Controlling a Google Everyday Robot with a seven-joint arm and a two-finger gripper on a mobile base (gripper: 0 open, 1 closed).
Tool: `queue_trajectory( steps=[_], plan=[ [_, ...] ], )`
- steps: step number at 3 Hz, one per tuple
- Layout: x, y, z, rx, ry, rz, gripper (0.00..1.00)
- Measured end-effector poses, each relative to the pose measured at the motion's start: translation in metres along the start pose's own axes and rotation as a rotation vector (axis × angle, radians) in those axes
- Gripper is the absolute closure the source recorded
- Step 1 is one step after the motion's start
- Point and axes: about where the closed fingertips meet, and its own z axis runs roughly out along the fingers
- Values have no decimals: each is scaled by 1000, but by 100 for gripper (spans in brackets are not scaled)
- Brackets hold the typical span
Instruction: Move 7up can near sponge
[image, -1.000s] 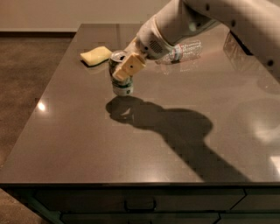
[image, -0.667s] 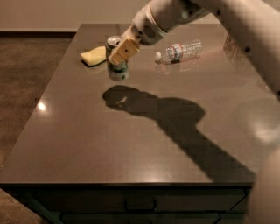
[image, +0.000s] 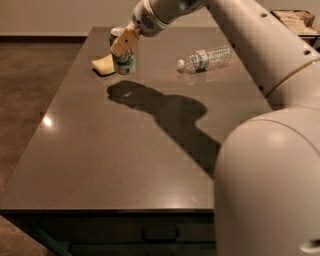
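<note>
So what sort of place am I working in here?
Probably an office kitchenette or lab: long dark counter with drawers beneath, brown carpet-like floor, plain wall. The gripper grips the 7up can at the far end, beside the sponge.

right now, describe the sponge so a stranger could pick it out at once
Look at the dark table, far end, left side. There the gripper holds the 7up can, and the sponge lies just left of it. It is the only flat, pale yellow thing; the clear bottle lies farther right.

part of 7up can (image: 123, 64) covered by clasping pincer (image: 123, 45) at far end of table (image: 125, 150), sponge (image: 102, 65) edge behind can
</note>
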Motion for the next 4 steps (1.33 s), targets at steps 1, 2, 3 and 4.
queue_trajectory(
  steps=[1,2,3,4],
  plan=[
    [-5,-19,30,30,32,37,100],
    [2,-33,52,45,65,77,100],
    [11,-41,68,51,77,105,100],
    [21,-47,76,52,81,121,83]
  ],
)
